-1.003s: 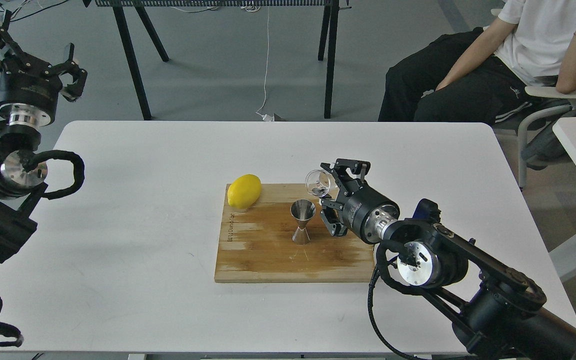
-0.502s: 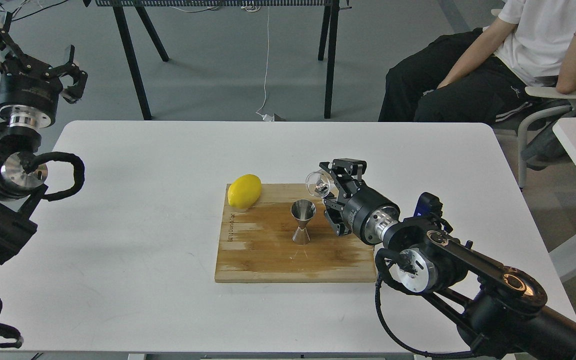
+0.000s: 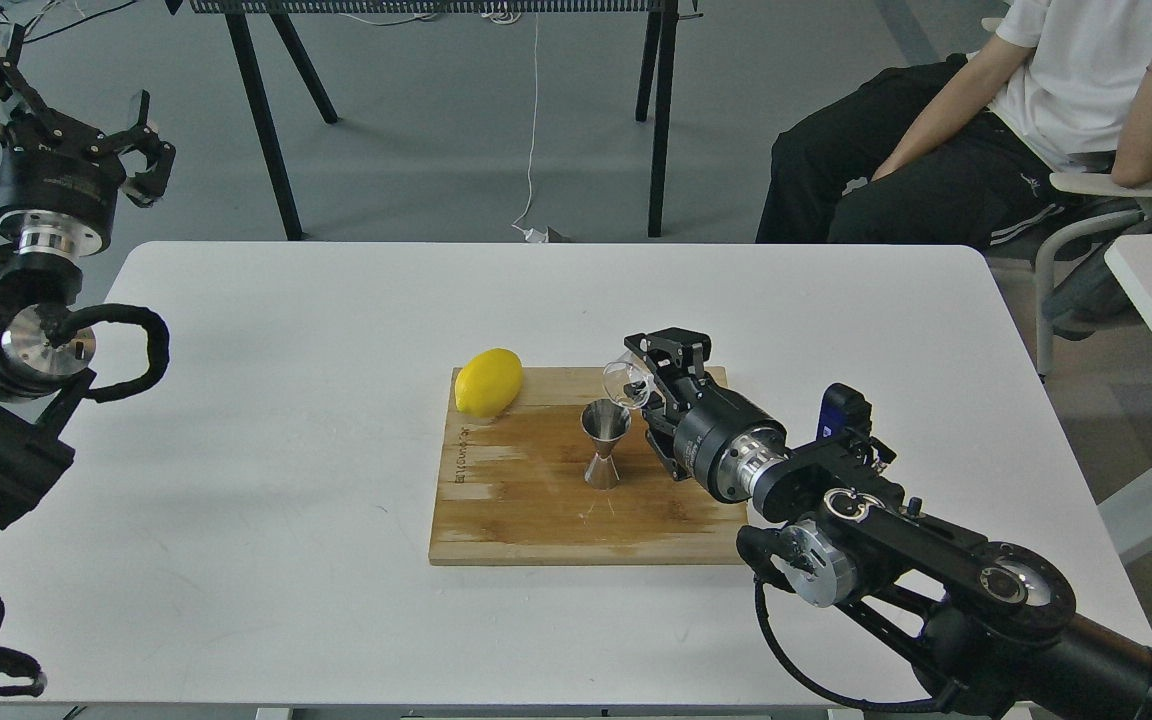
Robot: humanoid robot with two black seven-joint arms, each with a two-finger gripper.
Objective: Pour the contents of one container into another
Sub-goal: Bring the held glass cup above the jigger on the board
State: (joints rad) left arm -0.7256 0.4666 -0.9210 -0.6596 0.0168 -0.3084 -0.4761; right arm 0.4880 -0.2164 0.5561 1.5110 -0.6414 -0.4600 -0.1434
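The steel jigger (image 3: 605, 443) stands upright near the middle of the wooden board (image 3: 536, 520). My right gripper (image 3: 648, 385) is shut on the clear cup (image 3: 624, 383), which is tipped on its side with its rim just above and right of the jigger's mouth. My left gripper (image 3: 56, 95) hangs open high at the far left, off the table's edge, holding nothing.
A yellow lemon (image 3: 487, 382) lies on the board's back left corner. The white table (image 3: 286, 450) carries the board. A seated person (image 3: 1016, 110) is at the back right, and black table legs (image 3: 266, 130) stand behind.
My right gripper has shifted left and slightly down with the cup, bringing its rim closer to the jigger's mouth. The left arm has stayed put.
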